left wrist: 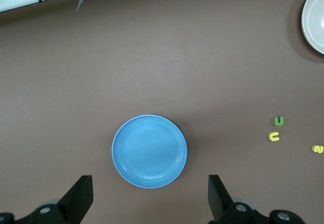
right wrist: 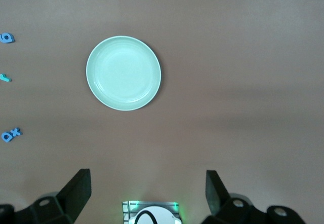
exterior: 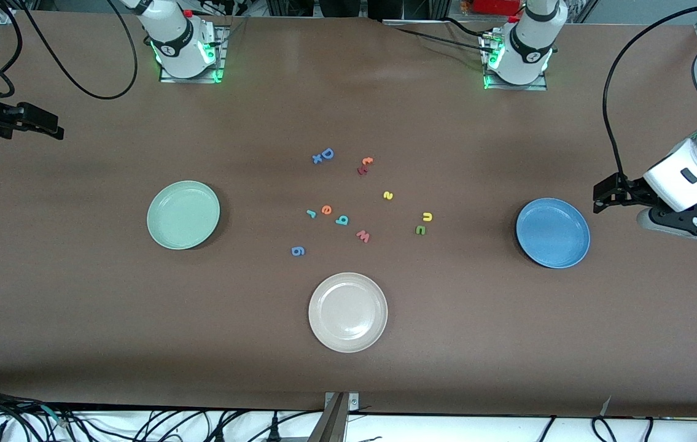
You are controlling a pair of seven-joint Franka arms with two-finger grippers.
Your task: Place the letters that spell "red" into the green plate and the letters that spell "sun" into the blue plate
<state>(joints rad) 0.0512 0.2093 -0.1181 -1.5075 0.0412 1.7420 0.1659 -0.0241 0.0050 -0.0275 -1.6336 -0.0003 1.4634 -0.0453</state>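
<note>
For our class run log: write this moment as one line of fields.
stage: not started | letters: loose on table | green plate, blue plate: no letters | left gripper, right gripper: open, waiting

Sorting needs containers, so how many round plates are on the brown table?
3. Pale mint-green plate toward the right arm's end; medium-blue plate toward the left arm's end; beige-white plate between them, nearest the front camera. None looks hidden.
</note>
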